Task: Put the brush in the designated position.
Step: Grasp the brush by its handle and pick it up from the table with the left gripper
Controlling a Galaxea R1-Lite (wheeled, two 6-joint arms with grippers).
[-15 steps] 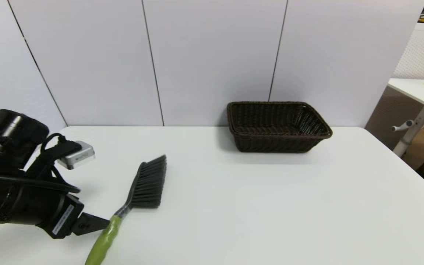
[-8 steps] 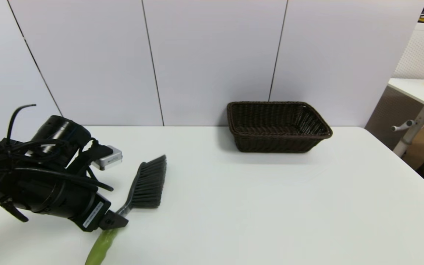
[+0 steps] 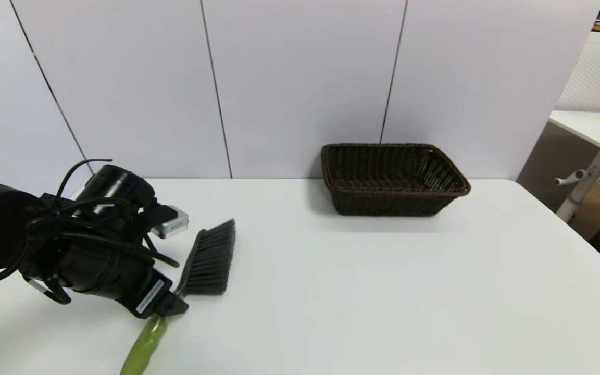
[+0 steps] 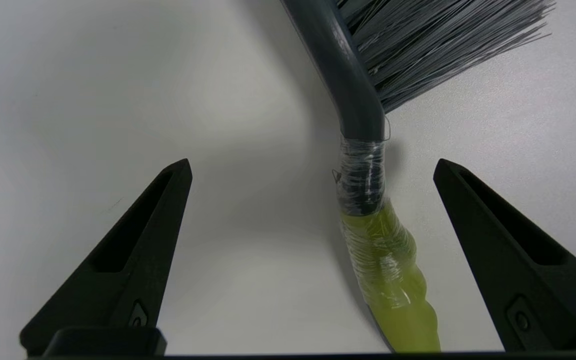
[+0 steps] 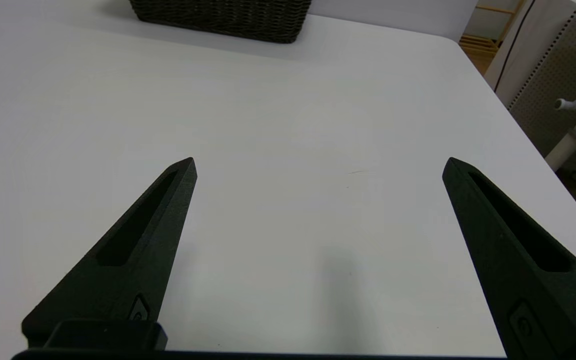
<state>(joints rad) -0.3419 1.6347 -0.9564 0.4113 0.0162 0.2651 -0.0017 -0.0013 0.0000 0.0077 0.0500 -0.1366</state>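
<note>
Your left pincer point(image 4: 313, 170) hangs released over the white worktop point(image 3: 383, 291), the olive-green-handled, black-bristled dust brush point(image 4: 363, 165) lying ungrasped between its fingers — pickup and carry to the dark wicker basket point(image 3: 391, 179), well beyond it, remain. The right pincer point(image 5: 318, 165), parked, is released too.

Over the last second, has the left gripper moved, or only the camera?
Yes. The left gripper moved rightward, from beside the green handle to over the neck of the brush, which lies unmoved, as does the basket.
</note>
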